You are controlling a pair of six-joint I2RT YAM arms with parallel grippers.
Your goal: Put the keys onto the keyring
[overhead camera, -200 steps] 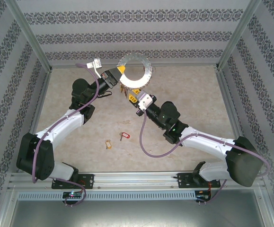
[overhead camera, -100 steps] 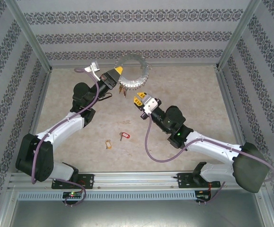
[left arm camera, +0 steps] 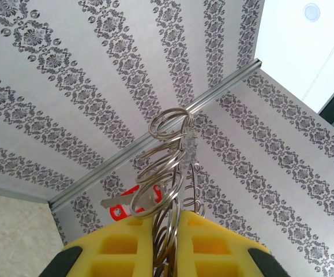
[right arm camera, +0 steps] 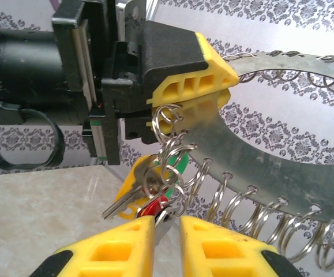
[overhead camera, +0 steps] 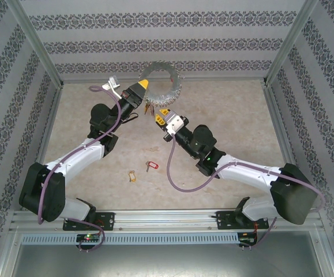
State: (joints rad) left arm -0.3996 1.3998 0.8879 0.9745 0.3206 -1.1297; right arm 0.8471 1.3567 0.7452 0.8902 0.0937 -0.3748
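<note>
My left gripper (overhead camera: 144, 88) is shut on the keyring (overhead camera: 177, 86), a flat metal ring edged with split rings, and holds it up near the back wall. Its yellow fingers (left arm camera: 120, 248) pinch several split rings (left arm camera: 167, 167). A bunch of keys with yellow, green and red tags (right arm camera: 149, 184) hangs from the ring just under that grip. My right gripper (right arm camera: 167, 222) sits just to the right of the bunch, jaws a narrow gap apart, a silvery key tip dipping into the gap against the left finger. The two loose keys lie on the table: red tag (overhead camera: 151, 165), tan tag (overhead camera: 132, 175).
Patterned walls and aluminium posts (overhead camera: 40, 52) close in the table on three sides. The left arm's purple cable (overhead camera: 116, 109) loops beside its wrist. The loose keys lie in the open stretch of table (overhead camera: 97, 179) between the two arms.
My right gripper pulled back down and right from the ring, then came back up-left beside the hanging keys. The left gripper held the keyring nearly in place.
</note>
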